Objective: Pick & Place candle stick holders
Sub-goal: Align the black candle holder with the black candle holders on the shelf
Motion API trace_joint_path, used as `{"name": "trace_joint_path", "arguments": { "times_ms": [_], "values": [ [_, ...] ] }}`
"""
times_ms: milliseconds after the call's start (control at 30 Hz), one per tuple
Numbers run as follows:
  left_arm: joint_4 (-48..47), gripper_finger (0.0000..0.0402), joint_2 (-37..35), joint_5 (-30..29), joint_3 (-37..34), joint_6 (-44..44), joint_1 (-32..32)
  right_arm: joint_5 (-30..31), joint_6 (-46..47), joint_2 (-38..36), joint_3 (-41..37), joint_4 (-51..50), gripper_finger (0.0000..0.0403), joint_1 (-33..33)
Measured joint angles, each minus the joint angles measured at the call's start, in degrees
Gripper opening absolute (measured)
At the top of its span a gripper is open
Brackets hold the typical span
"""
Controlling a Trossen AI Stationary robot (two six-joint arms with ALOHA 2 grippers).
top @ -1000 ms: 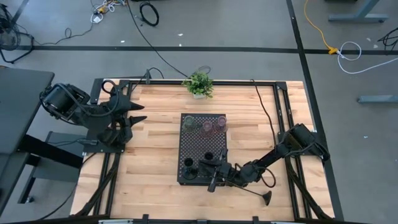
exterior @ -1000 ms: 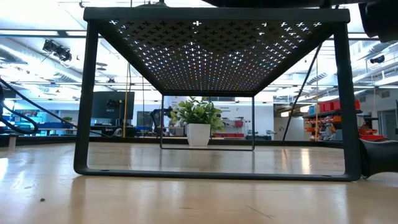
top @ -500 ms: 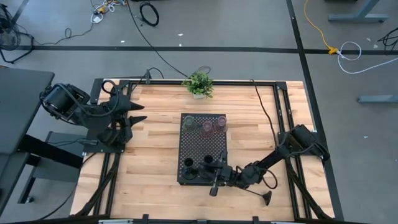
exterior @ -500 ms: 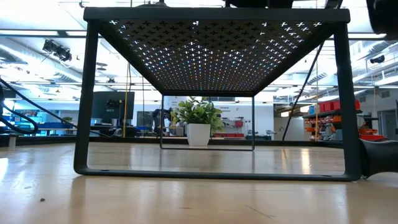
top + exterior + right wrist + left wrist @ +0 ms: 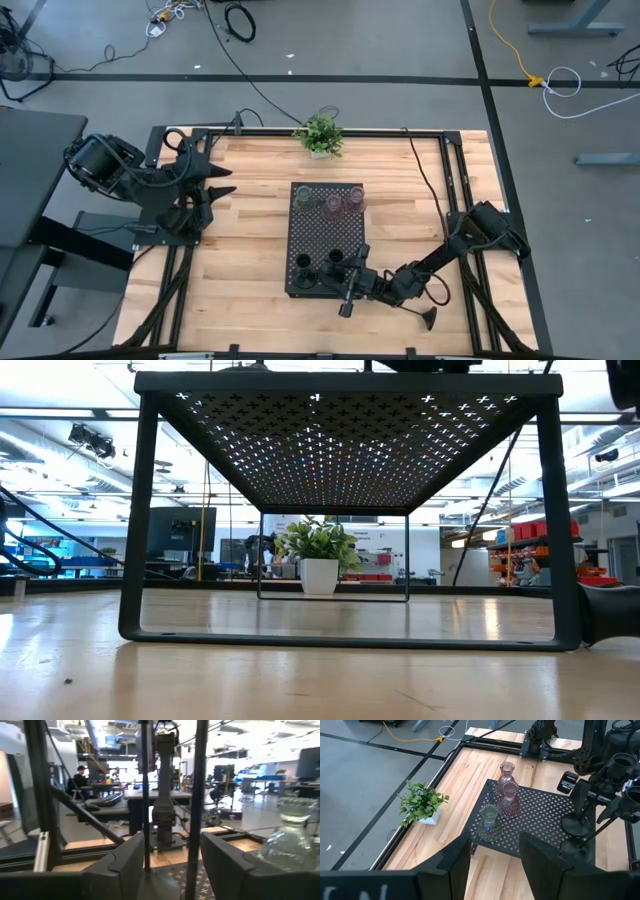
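Observation:
The black perforated tray (image 5: 322, 232) stands in the middle of the table. One olive-green glass cup (image 5: 490, 820) and two pinkish glass cups (image 5: 509, 802) stand along its far edge. Two black holders (image 5: 304, 266) (image 5: 335, 262) stand near its near edge. A third black holder with a long stem (image 5: 424, 317) lies on the table to the tray's near right. My right gripper (image 5: 346, 279) is open at the tray's near right corner. A thin black stem (image 5: 145, 795) and its round base (image 5: 157, 887) show between its fingers, and I cannot tell whether they touch. My left gripper (image 5: 222, 182) is open and empty at the far left.
A small potted plant (image 5: 320, 135) stands at the far edge behind the tray. The tray stands on legs, with open room under it in the low view (image 5: 350, 440). Black frame rails (image 5: 455, 200) run along the table's sides. Bare wood lies to the tray's left and right.
My right gripper has drawn back a little from over the tray toward the table's near right. The black holder near the tray's near right corner still stands between the gripper's open fingers.

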Motion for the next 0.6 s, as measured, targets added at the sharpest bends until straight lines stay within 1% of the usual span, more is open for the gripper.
{"name": "trace_joint_path", "arguments": {
  "times_ms": [67, 233, 367, 467, 600],
  "values": [
    [0.0, 0.017, 0.01, 0.0, 0.0, 0.0, 0.0, 1.57, -1.62, -0.03, 0.0, 1.69, 0.02, 0.54],
    [-0.02, 0.017, 0.0, 0.0, 0.0, 0.0, 0.0, 2.26, -5.86, -0.64, 0.02, 4.85, 0.02, 2.5],
    [-0.02, 0.017, 0.01, 0.0, 0.0, 0.01, -0.01, 6.08, -8.9, -2.52, 0.02, 4.56, 0.0199, 4.61],
    [-0.02, 0.017, 0.0, 0.02, 0.0, 0.02, -0.01, 11.31, -12.26, -3.93, 0.03, 4.55, 0.0199, 6.46],
    [-0.02, 0.017, 0.0, 0.0, 0.01, 0.02, -0.02, 21.97, -15.82, -5.58, 0.03, 3.33, 0.0199, 9.65]
  ]
}}
